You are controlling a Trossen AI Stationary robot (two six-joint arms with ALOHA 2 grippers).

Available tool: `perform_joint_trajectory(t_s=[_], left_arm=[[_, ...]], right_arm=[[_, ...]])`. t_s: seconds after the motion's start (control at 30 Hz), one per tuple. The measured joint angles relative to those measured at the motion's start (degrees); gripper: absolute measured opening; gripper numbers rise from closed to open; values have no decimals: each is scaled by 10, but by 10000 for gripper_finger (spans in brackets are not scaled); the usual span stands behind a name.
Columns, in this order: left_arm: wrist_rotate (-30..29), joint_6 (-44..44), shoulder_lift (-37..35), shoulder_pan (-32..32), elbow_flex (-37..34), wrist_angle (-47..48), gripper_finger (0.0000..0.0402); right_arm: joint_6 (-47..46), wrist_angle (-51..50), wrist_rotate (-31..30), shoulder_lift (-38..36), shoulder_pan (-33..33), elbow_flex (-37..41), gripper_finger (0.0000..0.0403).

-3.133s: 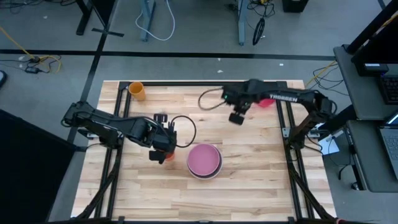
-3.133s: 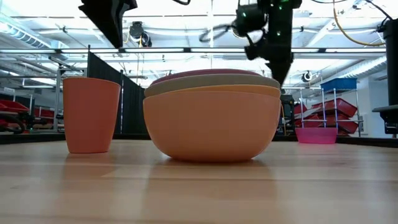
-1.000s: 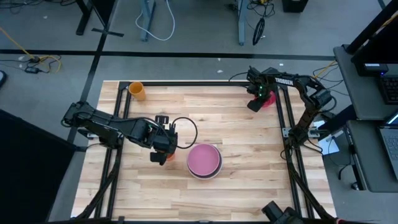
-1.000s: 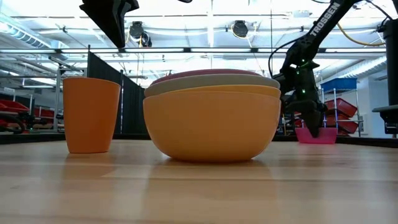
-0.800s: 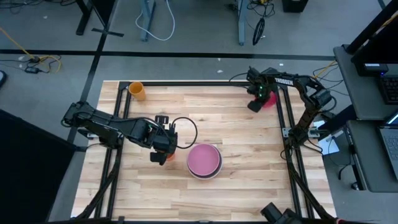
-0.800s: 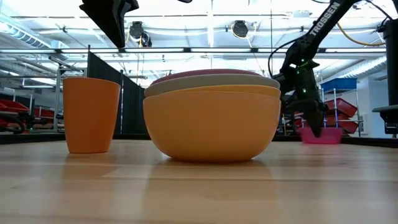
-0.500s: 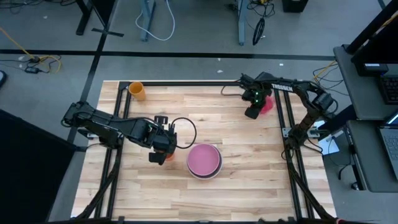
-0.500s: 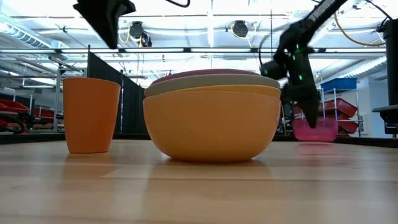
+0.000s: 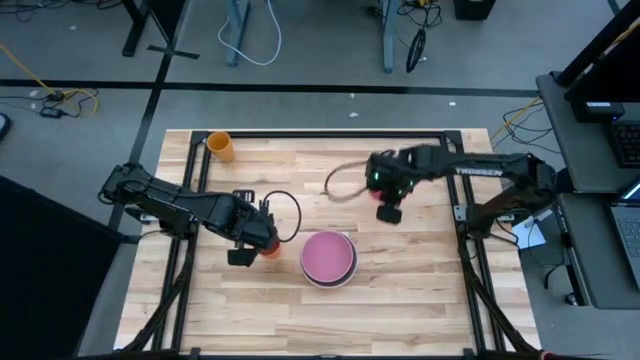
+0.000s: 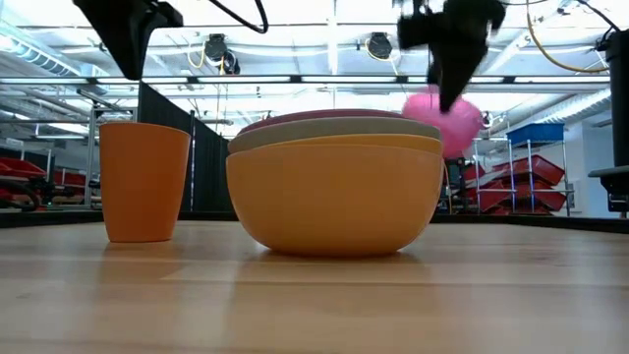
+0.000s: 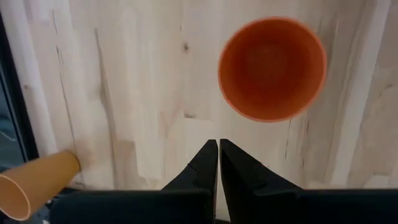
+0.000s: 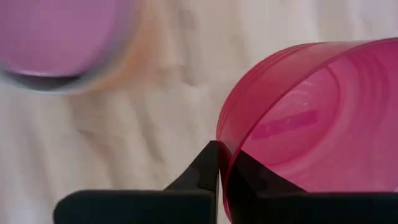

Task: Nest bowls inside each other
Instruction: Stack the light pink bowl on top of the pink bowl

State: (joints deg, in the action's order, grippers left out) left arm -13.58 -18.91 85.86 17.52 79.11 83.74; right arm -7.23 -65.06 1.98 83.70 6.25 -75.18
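Right gripper [image 12: 219, 155] pinches magenta bowl [image 12: 311, 124] rim, lifted, blurred upper right of low view; left gripper [image 11: 218, 155] closed, empty; nested bowls [image 9: 329, 257] centre, lower ones mostly hidden.

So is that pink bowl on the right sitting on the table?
No, the low view shows the pink bowl in the air, pinched at its rim by the right gripper.

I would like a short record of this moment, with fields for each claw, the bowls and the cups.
right claw: shut on rim of magenta bowl, carried above the table
left claw: shut, empty, above the table near orange cup
bowl stack: four nested, orange outermost, pale pink on top
second cup: yellow-orange, far left corner
table: pale wood
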Motion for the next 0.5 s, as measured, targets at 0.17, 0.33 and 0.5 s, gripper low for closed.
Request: perform_joint_trajectory(t_s=[0.17, 0.33, 0.5], left_arm=[[-4, -16, 0, 2, 0, 0, 3], [-23, -32, 0, 2, 0, 0, 3], [-32, -44, 0, 2, 0, 0, 3]], right_arm=[[-43, 68, 0, 0, -114, -27, 0], [-65, 146, 1, 3, -187, -29, 0], [-62, 203, 3, 26, -214, -29, 0]])
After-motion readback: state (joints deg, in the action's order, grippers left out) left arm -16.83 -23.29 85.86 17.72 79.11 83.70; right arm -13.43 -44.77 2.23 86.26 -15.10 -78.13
